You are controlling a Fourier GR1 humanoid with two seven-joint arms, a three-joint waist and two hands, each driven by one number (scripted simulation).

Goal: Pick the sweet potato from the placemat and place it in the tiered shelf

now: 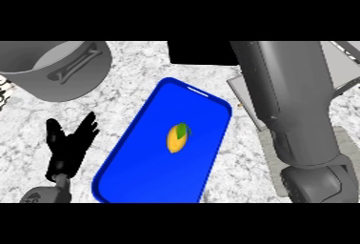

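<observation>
One hand shows clearly: left hand, low at the view's left, fingers straight and spread upward, holding nothing. Resting, by the look of it.

Right forearm runs from the lower right up toward the top edge. Its hand is out of view past the dark block there; cannot tell whether it is open or closed.

Sweet potato, yellow-orange with a green patch at its top end, lies near the middle of the blue placemat. Sits to the right of the left hand, well apart from it, and left of the right forearm. Untouched.

Grey pot with a handle stands beyond the left hand. Grey shelf edge shows beside the right forearm, mostly hidden by it.

Judgement: pick step not yet begun. Next move calls for bringing a hand over the placemat, lowering onto the sweet potato, closing fingers round it.
</observation>
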